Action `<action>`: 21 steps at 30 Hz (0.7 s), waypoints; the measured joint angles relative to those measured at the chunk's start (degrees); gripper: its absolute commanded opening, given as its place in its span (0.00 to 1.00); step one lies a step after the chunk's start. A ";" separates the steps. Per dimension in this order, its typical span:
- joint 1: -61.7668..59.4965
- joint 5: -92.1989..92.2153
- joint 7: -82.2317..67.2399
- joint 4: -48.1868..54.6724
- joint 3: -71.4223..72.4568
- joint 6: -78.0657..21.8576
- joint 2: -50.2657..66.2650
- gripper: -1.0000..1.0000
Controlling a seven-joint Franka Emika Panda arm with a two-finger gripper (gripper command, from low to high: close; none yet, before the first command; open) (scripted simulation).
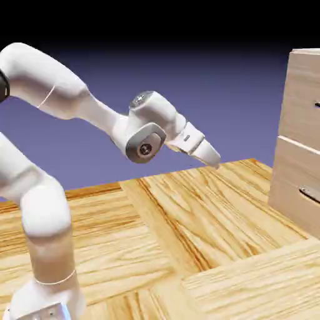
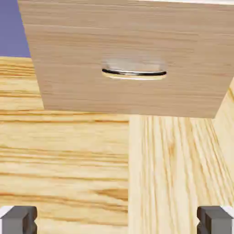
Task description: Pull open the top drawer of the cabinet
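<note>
Drawers stacked in the cabinet (image 1: 303, 137) stand at the right edge of the exterior view, where only its near part shows; the rest is cut off by the frame. The top drawer (image 1: 305, 100) is the upper pale wood-grain panel there, sitting flush with the panel below, so it looks shut. Only a dark sliver of its handle shows at the frame edge. The lower drawer (image 1: 299, 184) carries a small dark metal bar handle (image 1: 310, 194), partly in sight.

In the hand view a single wood-grain drawer front (image 2: 128, 59) fills the upper part of the picture, with a slim dark bar handle (image 2: 134, 72) near its middle; which drawer this is I cannot tell from that view alone.

The pincer (image 1: 211, 156) hangs in the air above the table (image 1: 187, 250), well apart from the cabinet and to its left, pointing down and toward it. Its two grey fingertips (image 2: 19, 218) sit at the far left and far right of the hand view's bottom edge, so it is spread wide, with nothing but plank surface between them.

The white arm (image 1: 44, 225) rises from the lower left and bends over toward the cabinet, against the blue-violet backdrop (image 1: 206, 75).
</note>
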 measured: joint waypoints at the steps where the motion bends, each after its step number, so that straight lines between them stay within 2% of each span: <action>1: -2.08 2.02 -0.52 1.32 1.91 -0.04 -0.11 0.50; 21: -43.61 42.48 -10.83 27.64 40.20 -0.94 -2.31 0.50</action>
